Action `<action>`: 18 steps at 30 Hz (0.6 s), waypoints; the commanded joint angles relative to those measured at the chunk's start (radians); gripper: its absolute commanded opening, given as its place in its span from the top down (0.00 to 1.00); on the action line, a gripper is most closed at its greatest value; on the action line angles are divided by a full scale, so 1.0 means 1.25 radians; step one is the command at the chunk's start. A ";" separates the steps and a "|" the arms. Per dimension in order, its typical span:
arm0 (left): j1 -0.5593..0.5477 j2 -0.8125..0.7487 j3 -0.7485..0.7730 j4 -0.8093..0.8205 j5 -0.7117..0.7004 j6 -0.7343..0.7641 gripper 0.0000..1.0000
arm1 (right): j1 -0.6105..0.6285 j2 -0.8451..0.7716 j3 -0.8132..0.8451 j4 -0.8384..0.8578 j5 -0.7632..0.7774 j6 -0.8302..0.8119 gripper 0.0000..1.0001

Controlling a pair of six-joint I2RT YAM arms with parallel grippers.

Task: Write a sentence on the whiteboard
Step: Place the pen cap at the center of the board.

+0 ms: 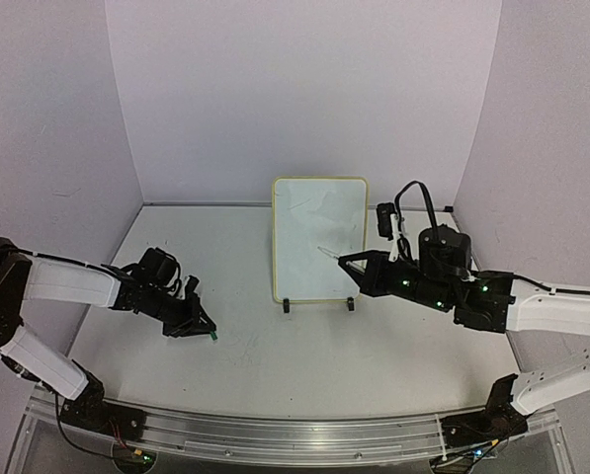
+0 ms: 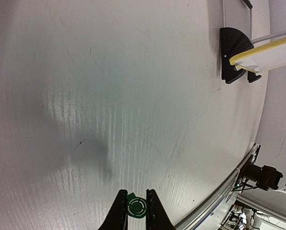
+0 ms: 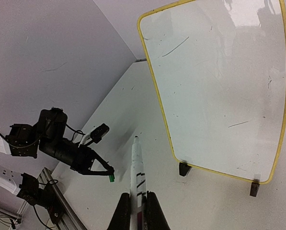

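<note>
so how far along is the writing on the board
Done: the green cap is off, shut in the left gripper. In hand: the right gripper holds the marker, tip just short of the whiteboard. Left: the whole sentence; the board shows only faint stray marks.

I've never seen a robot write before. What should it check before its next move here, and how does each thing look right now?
1. Marker gripped: ok. The right jaws are shut on the white marker.
2. Cap off: ok. The left jaws hold the green cap.
3. Whiteboard standing: ok. It is upright on its two black feet.
4. Room to write: ok. There is no lettering, only faint stray marks.
5. Marker touching the board: not ok. It points toward the board but is short of it.
6. Ink flows: cannot tell.
</note>
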 commanded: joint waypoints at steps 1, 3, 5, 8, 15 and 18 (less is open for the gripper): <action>-0.006 0.030 0.036 0.029 0.011 0.018 0.91 | 0.000 0.006 -0.005 0.005 -0.011 -0.003 1.00; -0.007 0.041 0.039 0.031 0.012 0.020 0.88 | 0.000 0.010 -0.005 0.005 -0.011 -0.001 1.00; -0.008 0.049 0.041 0.031 0.011 0.024 0.82 | 0.000 0.014 -0.004 0.004 -0.012 0.001 1.00; -0.008 0.057 0.044 0.030 0.004 0.029 0.72 | 0.001 0.017 0.000 0.000 -0.013 -0.001 1.00; -0.008 0.057 0.049 0.028 -0.018 0.038 0.53 | 0.000 0.021 0.018 -0.020 -0.020 -0.013 1.00; -0.008 0.052 0.058 0.009 -0.031 0.047 0.49 | 0.000 0.018 0.022 -0.027 -0.027 -0.014 1.00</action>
